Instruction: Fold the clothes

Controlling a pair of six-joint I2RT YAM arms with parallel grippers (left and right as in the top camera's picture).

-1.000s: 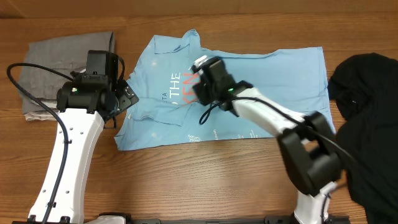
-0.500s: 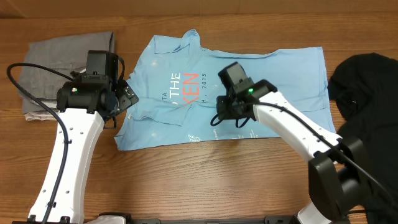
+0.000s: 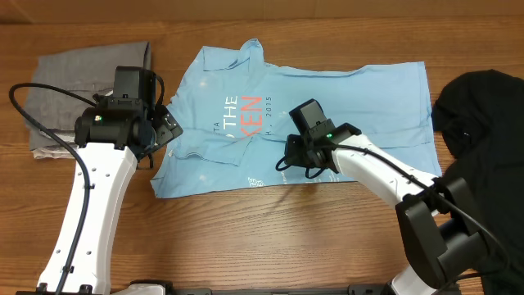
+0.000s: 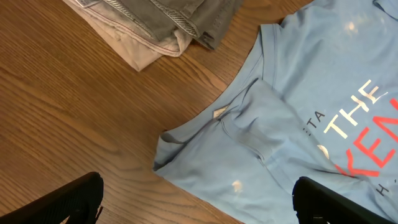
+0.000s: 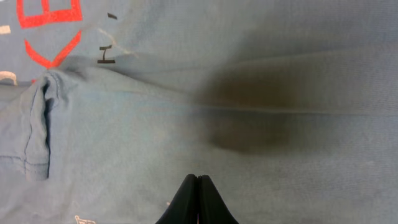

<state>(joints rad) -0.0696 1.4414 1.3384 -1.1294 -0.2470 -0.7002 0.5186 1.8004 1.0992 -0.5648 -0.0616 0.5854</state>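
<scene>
Wooden table (image 3: 270,238) bore the light blue T-shirt (image 3: 368,90) flat at its middle, the black garment (image 3: 483,131) heaped at the right edge. My right gripper (image 5: 198,185) hung pressed together, empty, over the shirt; my left gripper (image 4: 199,202) gaped beside its sleeve. I judged a clean fold needed a pinch at a free edge; the bare wood in front gave room.

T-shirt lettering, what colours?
White and red-orange lettering on the light blue T-shirt; clearest in the left wrist view.
</scene>
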